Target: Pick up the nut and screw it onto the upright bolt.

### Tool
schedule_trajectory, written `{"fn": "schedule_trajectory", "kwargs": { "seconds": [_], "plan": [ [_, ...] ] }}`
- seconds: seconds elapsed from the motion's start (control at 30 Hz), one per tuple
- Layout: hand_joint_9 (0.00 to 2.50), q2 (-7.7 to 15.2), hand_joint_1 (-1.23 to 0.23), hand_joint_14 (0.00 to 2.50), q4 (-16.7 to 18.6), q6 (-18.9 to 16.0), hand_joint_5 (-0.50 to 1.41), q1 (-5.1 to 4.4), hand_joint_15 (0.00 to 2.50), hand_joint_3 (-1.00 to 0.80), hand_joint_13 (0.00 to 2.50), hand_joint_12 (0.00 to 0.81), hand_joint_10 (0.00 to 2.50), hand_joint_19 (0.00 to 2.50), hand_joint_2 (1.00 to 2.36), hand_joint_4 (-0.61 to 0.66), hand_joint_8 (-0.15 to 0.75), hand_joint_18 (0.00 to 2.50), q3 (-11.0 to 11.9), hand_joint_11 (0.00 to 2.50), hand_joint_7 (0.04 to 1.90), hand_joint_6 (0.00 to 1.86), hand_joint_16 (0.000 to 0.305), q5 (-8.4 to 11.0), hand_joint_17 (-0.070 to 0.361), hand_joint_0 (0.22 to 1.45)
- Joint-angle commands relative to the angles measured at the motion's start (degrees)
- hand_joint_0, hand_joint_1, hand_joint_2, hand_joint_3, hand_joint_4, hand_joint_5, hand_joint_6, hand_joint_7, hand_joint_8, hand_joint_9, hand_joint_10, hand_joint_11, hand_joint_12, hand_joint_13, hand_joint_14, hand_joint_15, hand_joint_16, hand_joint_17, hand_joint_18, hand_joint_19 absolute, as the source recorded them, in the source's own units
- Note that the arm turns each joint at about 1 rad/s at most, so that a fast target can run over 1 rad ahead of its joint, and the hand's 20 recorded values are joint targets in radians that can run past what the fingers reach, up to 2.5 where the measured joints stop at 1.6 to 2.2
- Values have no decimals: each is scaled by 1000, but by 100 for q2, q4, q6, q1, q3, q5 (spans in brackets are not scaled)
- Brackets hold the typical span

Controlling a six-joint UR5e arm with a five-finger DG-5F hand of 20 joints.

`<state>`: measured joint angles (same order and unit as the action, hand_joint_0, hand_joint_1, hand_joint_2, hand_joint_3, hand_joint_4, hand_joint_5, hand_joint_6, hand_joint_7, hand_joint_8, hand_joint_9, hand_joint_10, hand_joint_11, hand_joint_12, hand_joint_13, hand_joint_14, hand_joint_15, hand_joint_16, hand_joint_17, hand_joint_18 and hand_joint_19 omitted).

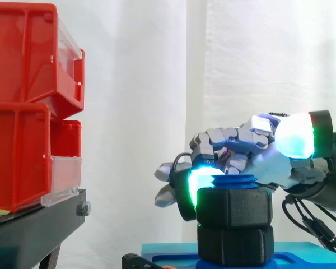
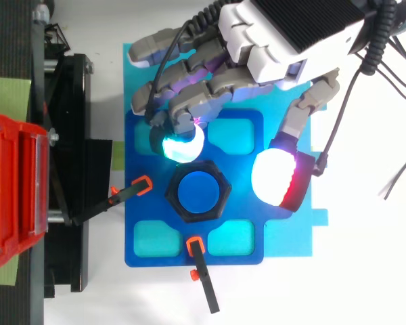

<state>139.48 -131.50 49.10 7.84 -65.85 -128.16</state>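
The red bins (image 1: 22, 106) stack on the black stand (image 1: 33, 227) at the left. Beside it lies the blue plate (image 2: 149, 237). My hand (image 2: 284, 40) hangs over the plate's far side, fingers loosely spread and gripping nothing. One cyan fingertip (image 2: 183, 143) is just beside the black hex nut (image 1: 234, 207), and my thumb's pad (image 2: 274, 177) stands clear on its other side. The nut sits on the blue bolt (image 2: 197, 192) at the plate's middle, above a second black hex piece (image 1: 235, 244). Two orange-tipped clamps (image 2: 125, 195) lie at the plate's edges.
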Motion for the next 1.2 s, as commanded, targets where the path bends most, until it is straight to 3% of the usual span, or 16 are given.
{"fn": "schedule_trajectory", "kwargs": {
  "seconds": [0.0,0.1,0.4,0.53,0.77,1.17],
  "plan": [
    [854,0,-208,0,-51,-41,-98,7,0,-500,484,325,0,0,1000,249,270,83,187,0,1059,504,36,-104,82,439],
    [789,0,-208,0,-174,-59,-124,7,0,-500,450,334,0,0,1000,233,263,52,345,0,945,503,38,-192,85,434],
    [596,9,-223,0,-192,-24,-186,-19,0,-500,303,346,0,0,1000,157,246,0,345,0,651,501,42,-175,95,426],
    [551,9,-228,0,-209,29,-191,-36,0,-500,274,347,0,0,1000,144,238,0,274,0,609,501,43,-140,96,426],
    [500,9,-229,0,-34,64,-198,-72,0,-500,232,343,0,0,1000,125,232,0,-24,0,588,501,43,107,97,424],
    [455,35,-216,0,-60,152,-197,-80,0,-500,212,348,0,0,1000,133,236,0,-60,0,614,501,44,142,99,421]
  ]
}}
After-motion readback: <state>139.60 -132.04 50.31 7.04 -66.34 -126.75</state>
